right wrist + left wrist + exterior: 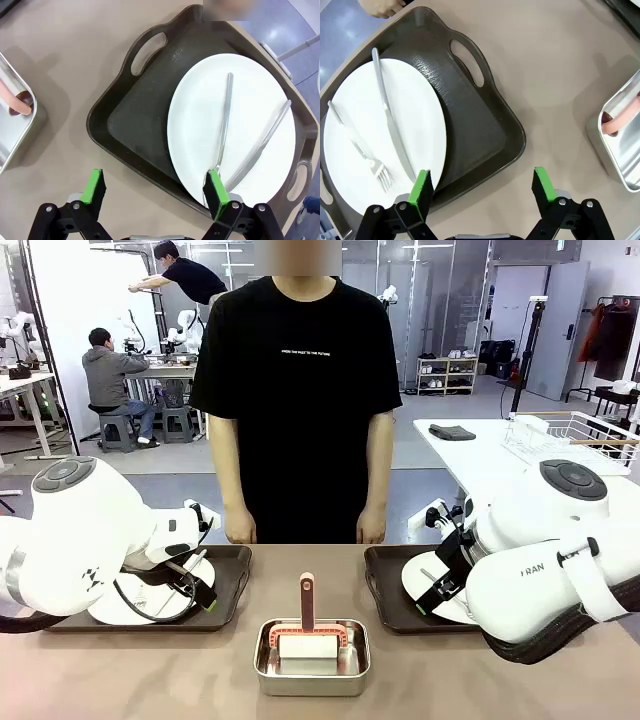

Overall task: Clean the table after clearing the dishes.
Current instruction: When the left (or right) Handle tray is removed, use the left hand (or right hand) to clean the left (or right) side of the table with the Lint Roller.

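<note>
Left fingers spread wide, empty, right over the near edge of left tray. Tray short side running up to upper left. Plate, fork, knife inside, frame left.

Right fingers spread, empty, over right tray edge. Second plate toward upper right.

Pan between trays on worktop, pink-handled tool inside.

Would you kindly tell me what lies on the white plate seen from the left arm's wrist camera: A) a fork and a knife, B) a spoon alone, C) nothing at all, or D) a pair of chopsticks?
A: a silver fork and a knife lie side by side on the white plate, which sits on the dark tray.
</note>
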Controlling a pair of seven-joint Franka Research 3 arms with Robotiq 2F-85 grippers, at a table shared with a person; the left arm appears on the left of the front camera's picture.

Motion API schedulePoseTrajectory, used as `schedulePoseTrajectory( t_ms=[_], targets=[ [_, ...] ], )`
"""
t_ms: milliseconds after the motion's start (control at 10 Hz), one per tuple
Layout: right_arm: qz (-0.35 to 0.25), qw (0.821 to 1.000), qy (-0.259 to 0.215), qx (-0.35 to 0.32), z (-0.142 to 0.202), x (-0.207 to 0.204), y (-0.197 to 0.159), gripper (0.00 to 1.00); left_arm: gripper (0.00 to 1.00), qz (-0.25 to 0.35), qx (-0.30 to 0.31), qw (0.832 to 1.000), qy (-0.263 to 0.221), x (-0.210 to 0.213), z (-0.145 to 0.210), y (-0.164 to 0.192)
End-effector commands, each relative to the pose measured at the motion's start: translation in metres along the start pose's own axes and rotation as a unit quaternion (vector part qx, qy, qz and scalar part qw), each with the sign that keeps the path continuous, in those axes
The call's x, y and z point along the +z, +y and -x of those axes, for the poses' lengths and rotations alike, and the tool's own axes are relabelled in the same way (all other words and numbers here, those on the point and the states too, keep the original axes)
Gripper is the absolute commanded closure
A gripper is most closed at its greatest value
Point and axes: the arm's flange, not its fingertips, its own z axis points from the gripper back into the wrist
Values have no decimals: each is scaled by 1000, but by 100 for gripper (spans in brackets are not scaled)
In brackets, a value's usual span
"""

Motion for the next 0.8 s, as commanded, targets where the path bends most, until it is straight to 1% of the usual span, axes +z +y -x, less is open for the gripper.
schedulePoseTrajectory(
  t_ms=[0, 700],
  targets=[
    [0, 1000, 0, 0, 0, 0, 0, 0, 0, 0, 0, 1000, 0, 0, 0, 0],
    [0, 1000, 0, 0, 0, 0, 0, 0, 0, 0, 0, 1000, 0, 0, 0, 0]
  ],
)
